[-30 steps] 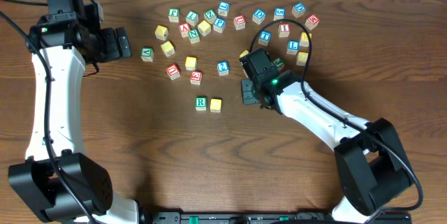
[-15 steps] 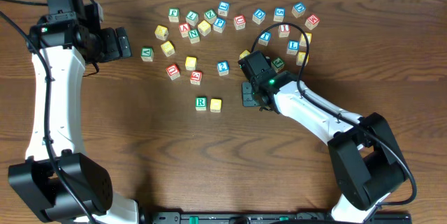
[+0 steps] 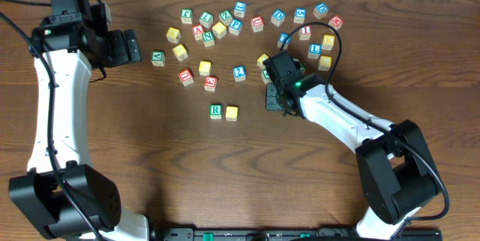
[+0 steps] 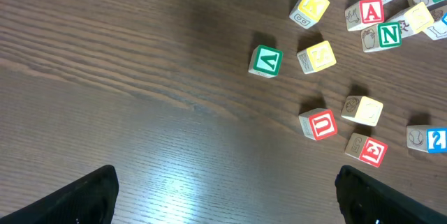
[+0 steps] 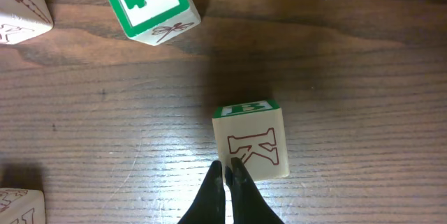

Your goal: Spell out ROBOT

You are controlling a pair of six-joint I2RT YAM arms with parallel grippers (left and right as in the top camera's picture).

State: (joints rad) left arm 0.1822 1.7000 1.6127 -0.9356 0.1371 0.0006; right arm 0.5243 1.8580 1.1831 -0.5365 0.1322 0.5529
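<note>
The green-bordered R cube sits mid-table with a yellow-faced cube just to its right. In the right wrist view a cube with a green-bordered B on its far side and a red outlined K on top stands on the wood. My right gripper is shut, holds nothing, and its tips touch the K face. From overhead this cube and those fingertips are hidden under the wrist. My left gripper hangs open and empty at the left, above bare wood.
Several loose letter cubes lie scattered along the far side. A green 4 cube stands just beyond the B cube. A green V cube and a red U cube lie ahead of the left gripper.
The right wrist has drifted slightly left and then back right. The left arm, the R cube and its yellow neighbour have not moved.
</note>
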